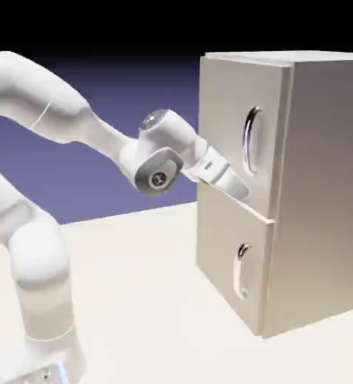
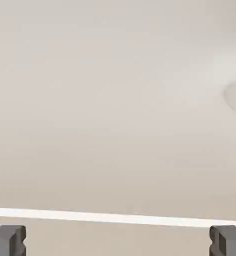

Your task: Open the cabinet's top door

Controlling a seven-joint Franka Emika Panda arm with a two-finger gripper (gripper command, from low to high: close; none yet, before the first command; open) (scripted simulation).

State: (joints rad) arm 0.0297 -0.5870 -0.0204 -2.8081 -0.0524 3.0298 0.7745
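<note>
While the white, jointed robot arm [image 1: 108,139] reaches across from the exterior view's left, the tall beige-grey box-shaped cabinet [image 1: 321,180] stands upright on a pale, plain table [image 1: 142,277] at the exterior view's right. Its front, with two stacked doors, faces left toward the arm, turned slightly toward the camera, and its long axis runs vertically.

The top door, a flat, beige-grey rectangular panel [image 1: 224,101], is the taller of the two and lies closed against the cabinet's front. It is upright, its long axis vertical. The long, curved, shiny silver handle [image 1: 248,142] also runs up and down, near the door's edge nearest the camera. Below is the shorter beige-grey bottom door [image 1: 220,247], with a smaller curved silver handle [image 1: 240,271].

In the hand view, the two-finger gripper with small dark grey tips [image 2: 118,241] has its jaws spread wide, with nothing gripped between them. A smooth beige surface fills most of that view beyond the tips, and a thin white strip crosses it near the bottom, slanting slightly. A pale, angular shape shows at the right edge, too cropped to identify.

The arm bends at its elbow and wrist, and the hand tilts down and to the exterior view's right. Its end is at the lower part of the top door, below the long handle; whether it touches the panel cannot be told.
</note>
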